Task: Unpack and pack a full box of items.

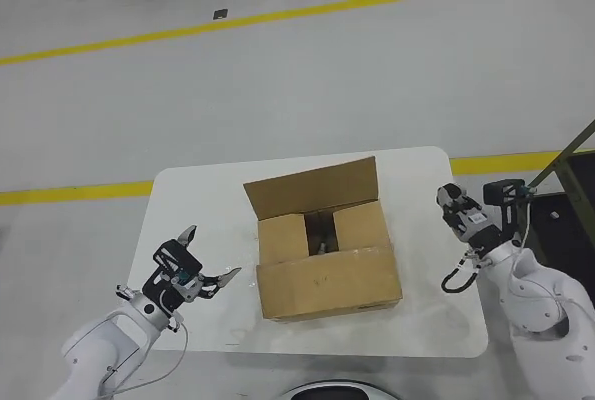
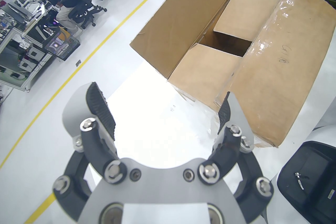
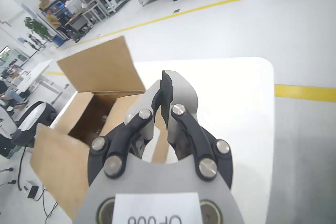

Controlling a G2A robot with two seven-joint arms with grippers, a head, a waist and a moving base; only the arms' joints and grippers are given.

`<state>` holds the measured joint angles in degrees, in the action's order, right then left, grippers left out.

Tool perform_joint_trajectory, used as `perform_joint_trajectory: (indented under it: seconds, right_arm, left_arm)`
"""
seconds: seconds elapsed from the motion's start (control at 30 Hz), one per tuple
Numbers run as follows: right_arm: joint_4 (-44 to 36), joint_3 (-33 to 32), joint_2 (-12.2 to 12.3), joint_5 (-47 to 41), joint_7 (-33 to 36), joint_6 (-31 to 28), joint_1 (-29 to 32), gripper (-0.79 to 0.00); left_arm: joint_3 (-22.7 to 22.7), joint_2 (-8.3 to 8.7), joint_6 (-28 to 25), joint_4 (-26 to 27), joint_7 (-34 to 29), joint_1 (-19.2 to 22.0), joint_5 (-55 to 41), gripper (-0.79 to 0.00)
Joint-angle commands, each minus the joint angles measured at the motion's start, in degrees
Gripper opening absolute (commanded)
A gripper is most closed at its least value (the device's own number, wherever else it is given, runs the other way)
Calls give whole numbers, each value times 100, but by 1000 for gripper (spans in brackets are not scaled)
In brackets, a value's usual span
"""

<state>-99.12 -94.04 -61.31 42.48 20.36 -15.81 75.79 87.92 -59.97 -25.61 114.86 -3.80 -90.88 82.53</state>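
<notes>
A brown cardboard box (image 1: 322, 285) stands in the middle of the white table (image 1: 417, 175). Its far flap (image 1: 312, 190) stands up, and the two side flaps lie inward with a dark gap (image 1: 320, 235) between them, where something small shows inside. The near flap (image 2: 278, 64), covered in clear tape, tilts up. My left gripper (image 1: 214, 251) is open and holds nothing, a short way off the box's left side; the box (image 2: 210, 72) is just beyond its fingertips (image 2: 92, 89). My right gripper (image 3: 163, 79) is shut on nothing, over the table's right part, apart from the box (image 3: 86, 109).
A dark green metal rack (image 1: 582, 190) stands off the table's right edge. Bare table lies left of the box (image 1: 192, 205) and right of it (image 1: 427, 290). Yellow lines (image 1: 57, 192) cross the floor behind the table.
</notes>
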Motion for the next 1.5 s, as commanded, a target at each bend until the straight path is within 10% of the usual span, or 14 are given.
perform_joint_trajectory:
  seconds: [0.0, 0.6, 1.47]
  right_arm:
    - [355, 1, 11, 72, 39, -73, -240, -785]
    - [2591, 1415, -123, 267, 205, -1303, -2571, -785]
    - [3274, 2430, -366, 500, -296, -1232, -3175, -785]
  left_arm:
    - [-1, 0, 1, -1, 0, 1, 2, 0]
    - [-1, 0, 1, -1, 0, 1, 2, 0]
    - [-1, 0, 1, -1, 0, 1, 2, 0]
